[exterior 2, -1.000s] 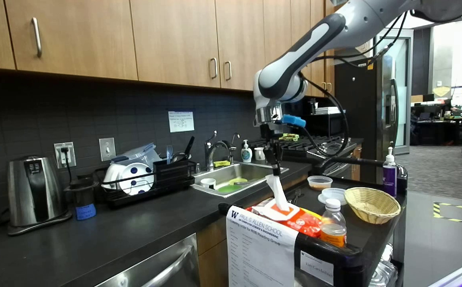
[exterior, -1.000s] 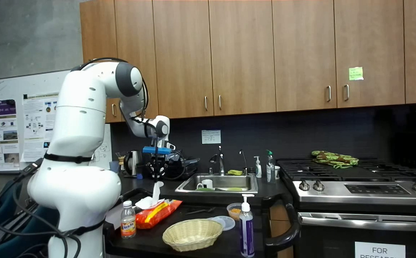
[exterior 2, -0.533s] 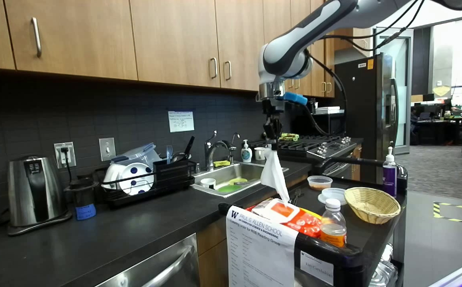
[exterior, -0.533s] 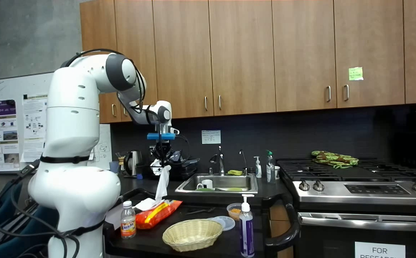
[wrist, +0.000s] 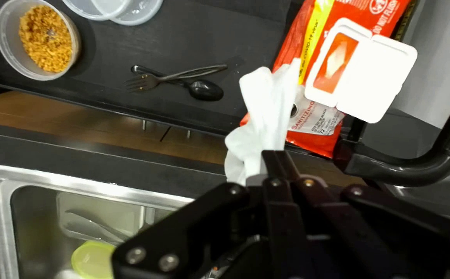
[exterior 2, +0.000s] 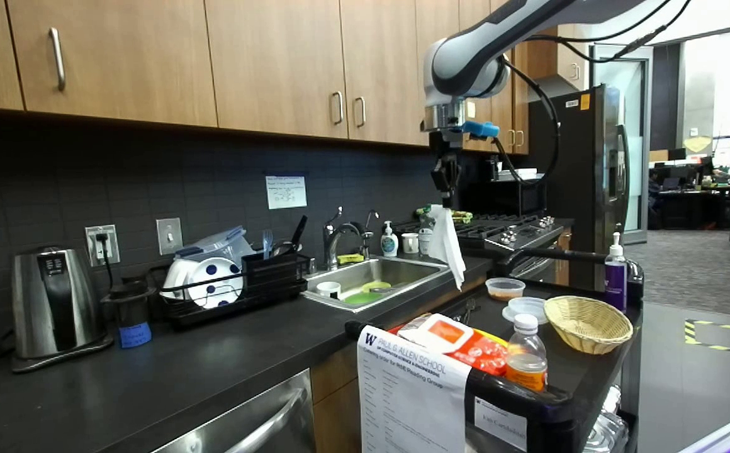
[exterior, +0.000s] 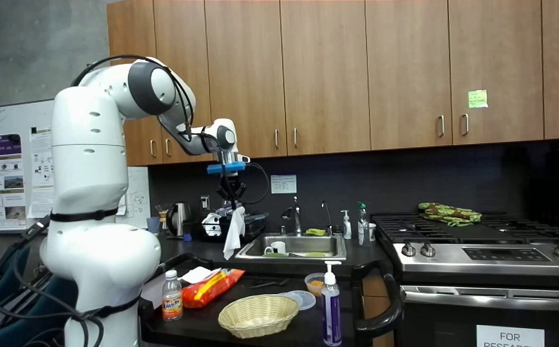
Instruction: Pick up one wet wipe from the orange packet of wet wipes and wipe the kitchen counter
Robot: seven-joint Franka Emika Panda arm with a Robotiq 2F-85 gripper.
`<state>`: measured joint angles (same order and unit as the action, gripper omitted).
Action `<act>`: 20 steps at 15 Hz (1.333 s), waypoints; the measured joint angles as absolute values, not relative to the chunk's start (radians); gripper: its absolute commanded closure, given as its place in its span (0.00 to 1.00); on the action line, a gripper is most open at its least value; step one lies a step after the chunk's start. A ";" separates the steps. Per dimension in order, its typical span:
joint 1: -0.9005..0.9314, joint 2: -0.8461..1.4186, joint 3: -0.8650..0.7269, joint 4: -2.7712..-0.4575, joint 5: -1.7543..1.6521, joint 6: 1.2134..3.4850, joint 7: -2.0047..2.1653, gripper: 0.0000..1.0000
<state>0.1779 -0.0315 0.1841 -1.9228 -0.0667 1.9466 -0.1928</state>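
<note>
Arm (exterior: 89,166): tall at the left of the frame in an exterior view, bending over toward the middle.
Pump bottle (exterior: 331,308): purple, upright on the black cart (exterior: 196,326), at the bottom, right of centre.
Basket (exterior: 259,318): wicker, lower centre, just beside two clear lids (exterior: 306,300).
Drink bottle (exterior: 172,298): clear, white-capped, upright, lower left.
Orange packet (exterior: 214,289): lies on the cart next to the drink bottle; upper right in the wrist view, its white lid (wrist: 378,79) open.
Tub (exterior: 315,286): orange crumbs inside, upper left in the wrist view.
Fork (wrist: 149,82) and spoon (wrist: 206,90): crossed on the cart, in the upper half of the wrist view.
Wipe (exterior: 235,233): white, hanging in the air near the middle of both exterior views, apart from the packet.
Jaws: closed together on the wipe's upper end; low in the wrist view.
Counter (exterior 2: 214,377): long dark kitchen top, sweeping from lower left toward the middle in an exterior view.
Sink (exterior: 253,250): steel, set into the counter near mid-frame, a white mug (exterior: 277,247) inside.
Stove (exterior: 443,260): right of the frame, a green patterned cloth (exterior: 450,214) on top.
Cabinets (exterior: 327,72): wood, across the top.
</note>
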 measured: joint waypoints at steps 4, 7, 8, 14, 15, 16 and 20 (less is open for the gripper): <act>0.161 -0.039 0.168 -1.985 -0.070 1.946 -0.192 1.00; 0.147 -0.042 0.156 -2.085 -0.070 2.059 -0.169 1.00; 0.143 -0.043 0.151 -2.121 -0.071 2.107 -0.161 1.00; 0.108 -0.049 0.120 -2.310 -0.144 2.315 -0.086 1.00; 0.103 -0.050 0.116 -2.336 -0.153 2.334 -0.074 1.00; 0.099 -0.051 0.112 -2.362 -0.159 2.349 -0.064 1.00; 0.096 -0.055 0.109 -2.461 -0.178 2.392 -0.012 1.00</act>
